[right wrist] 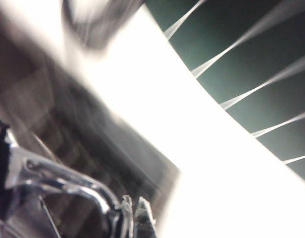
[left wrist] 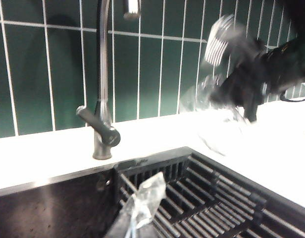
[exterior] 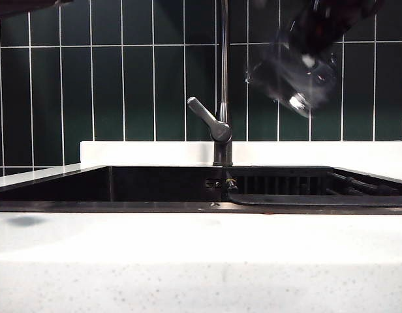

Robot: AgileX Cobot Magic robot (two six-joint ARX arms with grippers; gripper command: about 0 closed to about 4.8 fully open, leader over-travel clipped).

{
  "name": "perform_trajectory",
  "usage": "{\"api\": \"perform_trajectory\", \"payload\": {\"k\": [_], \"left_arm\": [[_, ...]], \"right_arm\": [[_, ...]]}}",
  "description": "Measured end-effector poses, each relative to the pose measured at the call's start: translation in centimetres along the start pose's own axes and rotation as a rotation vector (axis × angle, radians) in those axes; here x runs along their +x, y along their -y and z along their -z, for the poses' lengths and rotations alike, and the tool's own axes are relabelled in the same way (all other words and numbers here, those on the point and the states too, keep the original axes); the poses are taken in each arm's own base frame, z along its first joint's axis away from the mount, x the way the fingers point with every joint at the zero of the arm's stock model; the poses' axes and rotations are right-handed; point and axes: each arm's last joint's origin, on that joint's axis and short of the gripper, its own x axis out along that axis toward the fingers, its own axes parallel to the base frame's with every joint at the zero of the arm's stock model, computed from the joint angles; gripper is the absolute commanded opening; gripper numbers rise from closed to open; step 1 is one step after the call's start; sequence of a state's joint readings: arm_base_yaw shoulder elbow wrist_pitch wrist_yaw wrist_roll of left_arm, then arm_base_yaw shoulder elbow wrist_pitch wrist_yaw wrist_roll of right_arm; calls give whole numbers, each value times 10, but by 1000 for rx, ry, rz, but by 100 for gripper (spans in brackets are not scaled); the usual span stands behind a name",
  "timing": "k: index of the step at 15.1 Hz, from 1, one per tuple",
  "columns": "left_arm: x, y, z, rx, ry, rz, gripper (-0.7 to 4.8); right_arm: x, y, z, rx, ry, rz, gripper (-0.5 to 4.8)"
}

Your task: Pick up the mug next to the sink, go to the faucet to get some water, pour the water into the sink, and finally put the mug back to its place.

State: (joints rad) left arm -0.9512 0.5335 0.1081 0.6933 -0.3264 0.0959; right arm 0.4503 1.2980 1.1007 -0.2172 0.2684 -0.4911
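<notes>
The clear glass mug [exterior: 292, 75] hangs tilted and motion-blurred high up to the right of the faucet [exterior: 222, 130], over the ribbed drainer end of the black sink [exterior: 155, 186]. My right gripper [exterior: 310, 55] comes down from above, shut on the mug. In the right wrist view its fingertips [right wrist: 137, 213] pinch the mug's handle. The left wrist view shows the faucet [left wrist: 103, 99], the blurred mug [left wrist: 207, 99] and the right gripper [left wrist: 241, 89] above the counter. My left gripper [left wrist: 142, 203] is shut on nothing, hovering over the sink [left wrist: 53, 208].
The faucet's lever [exterior: 204, 114] angles out to the left. The black ribbed drainer [left wrist: 217, 198] fills the sink's right part. White speckled counter [exterior: 188, 261] frames the basin in front, and dark green tiles [exterior: 123, 78] rise behind it.
</notes>
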Motion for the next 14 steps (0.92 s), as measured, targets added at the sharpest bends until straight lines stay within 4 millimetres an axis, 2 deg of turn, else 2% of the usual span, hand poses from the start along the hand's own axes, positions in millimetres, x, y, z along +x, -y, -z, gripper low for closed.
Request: {"api": "perform_trajectory", "payload": {"k": [2,3,5,6,8,11,12,14], "left_arm": [[0,1,-1,-2,8,21,-5],[0,1,-1,-2,8,24,-5],[0,1,-1,-2,9,28,-5],[0,1,-1,-2,9,30,-5],[0,1,-1,-21,8,30,-5],[0,2,-1,-24,8,56,-5],[0,2,0,-26,3,70,-5],[0,2,2,-40,-21,78,-5]], "right_arm": [[-16,27,19,236,152,-19,-6],[-22,35,25,301,199,-23,-7],[-33,47,54,453,322,13,-6],[-27,45,80,517,327,0,-6],[-20,45,119,629,348,-37,-6],[-16,65,153,733,368,-5,-6],[-11,77,170,780,341,17,-6],[-5,85,185,811,318,54,-7]]}}
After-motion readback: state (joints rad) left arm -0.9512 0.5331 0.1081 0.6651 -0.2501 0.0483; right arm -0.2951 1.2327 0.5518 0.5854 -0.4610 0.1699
